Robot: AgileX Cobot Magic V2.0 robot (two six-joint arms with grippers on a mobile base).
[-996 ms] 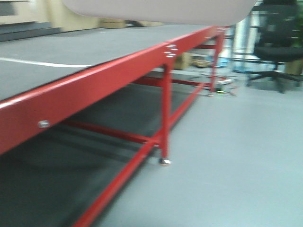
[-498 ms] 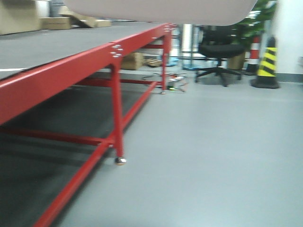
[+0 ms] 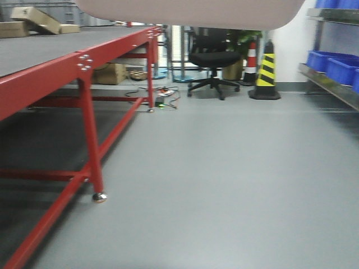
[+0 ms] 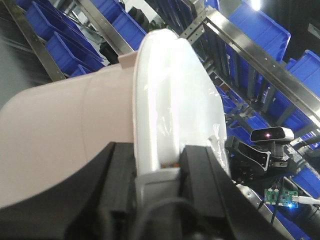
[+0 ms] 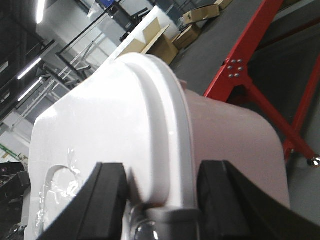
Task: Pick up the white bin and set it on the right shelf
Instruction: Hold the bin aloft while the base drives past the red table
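Note:
The white bin (image 3: 190, 12) hangs lifted between both arms; only its pale underside shows along the top of the front view. In the left wrist view my left gripper (image 4: 157, 172) is shut on the rim of the bin (image 4: 65, 135), one black finger on the glossy lid (image 4: 170, 100) and one on the pinkish wall. My right gripper (image 5: 162, 200) is shut on the opposite rim of the bin (image 5: 235, 135), where its lid (image 5: 100, 125) meets the wall. The right shelf (image 3: 328, 83), a steel rack, stands at the front view's right edge.
A red-framed table (image 3: 84, 59) runs along the left with cardboard boxes (image 3: 33, 19) on it. Blue crates (image 3: 331, 64) sit on the steel rack. Ahead stand a black office chair (image 3: 213, 59) and a yellow-black cone (image 3: 267, 70), with cables (image 3: 160, 95) on the floor.
The front view has swung right: the red table slid to the left, and the cone and blue crates came into view. The bin stays held overhead.

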